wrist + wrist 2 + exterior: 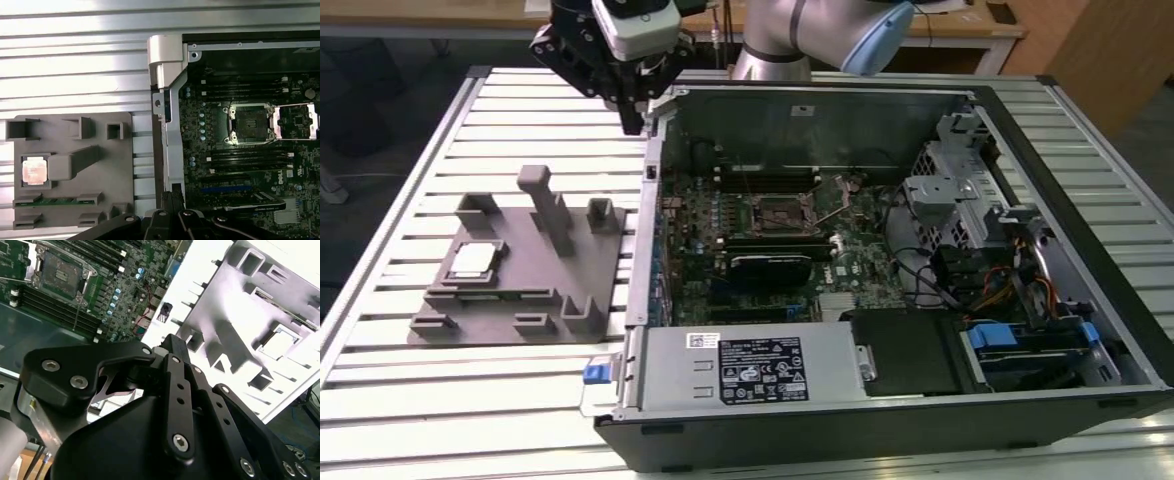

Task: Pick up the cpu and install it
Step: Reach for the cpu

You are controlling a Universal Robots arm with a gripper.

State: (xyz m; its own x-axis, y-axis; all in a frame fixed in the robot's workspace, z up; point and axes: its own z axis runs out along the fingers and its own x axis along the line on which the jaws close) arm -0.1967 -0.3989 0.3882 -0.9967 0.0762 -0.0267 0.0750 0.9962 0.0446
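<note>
The cpu (471, 260), a small square chip with a silver top, lies flat in a pocket of the grey fixture plate (520, 290) on the exterior view's left. In the first wrist view the cpu (34, 170) rests in the same pocket. My black gripper (635, 124) hangs high over the slatted table, beside the far corner of the open computer case, well apart from the cpu. Its fingers (172, 194) are shut together with nothing between them. The black socket (783, 212) with its metal frame sits on the motherboard, also seen as the socket (248, 123) in the first wrist view.
The open computer case (1067, 300) takes up the exterior view's right, with cables, drive cages and a grey power supply (747, 365) at the front. Upright posts (544, 205) rise from the fixture plate. The case wall (167, 125) stands between fixture and motherboard.
</note>
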